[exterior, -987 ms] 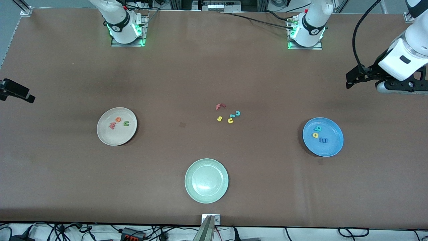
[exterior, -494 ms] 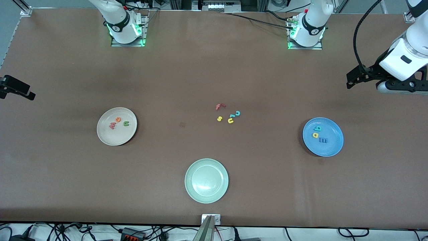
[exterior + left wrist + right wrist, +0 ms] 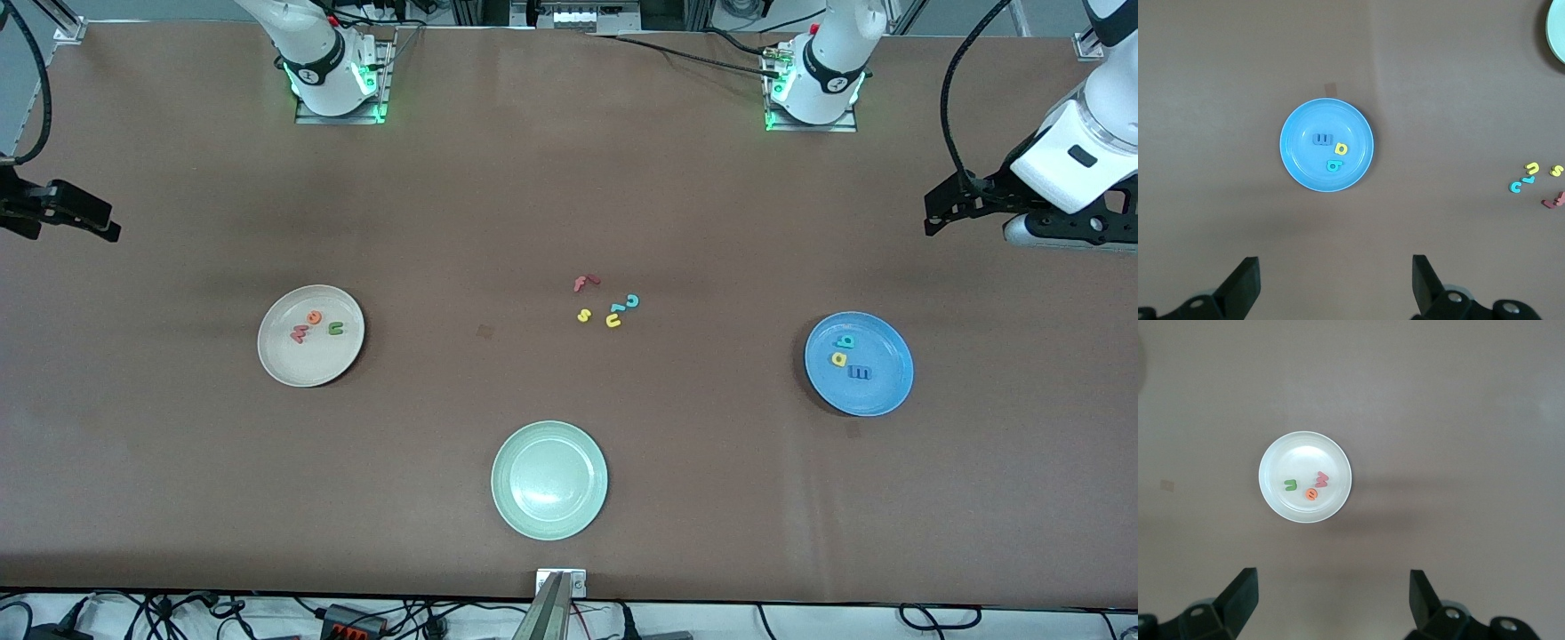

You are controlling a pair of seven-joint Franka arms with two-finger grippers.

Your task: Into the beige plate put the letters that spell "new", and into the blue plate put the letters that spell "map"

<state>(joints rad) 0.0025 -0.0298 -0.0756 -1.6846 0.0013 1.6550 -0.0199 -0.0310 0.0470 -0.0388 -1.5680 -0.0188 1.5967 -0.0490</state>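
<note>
The green n [image 3: 335, 328], orange e [image 3: 313, 316] and pink w [image 3: 300, 334] are lying in the beige plate [image 3: 289, 366], and the blue m [image 3: 859, 372], yellow a [image 3: 838, 359] and teal p [image 3: 845, 340] are lying in the blue plate [image 3: 885, 400]. The left claw [image 3: 1335, 283] is hanging spread over the desk [image 3: 178, 480] at the blue plate's 1 o'clock in the front view. The right claw [image 3: 1332, 600] is hanging spread at the beige plate's 10 o'clock.

no printed text, toy letters f [image 3: 585, 284], s [image 3: 583, 315], u [image 3: 613, 321] on table [image 3: 569, 204]

White arms [image 3: 1080, 142], black pincers [image 3: 1335, 290], green-lit bases [image 3: 336, 84], black cables [image 3: 956, 89]
</note>
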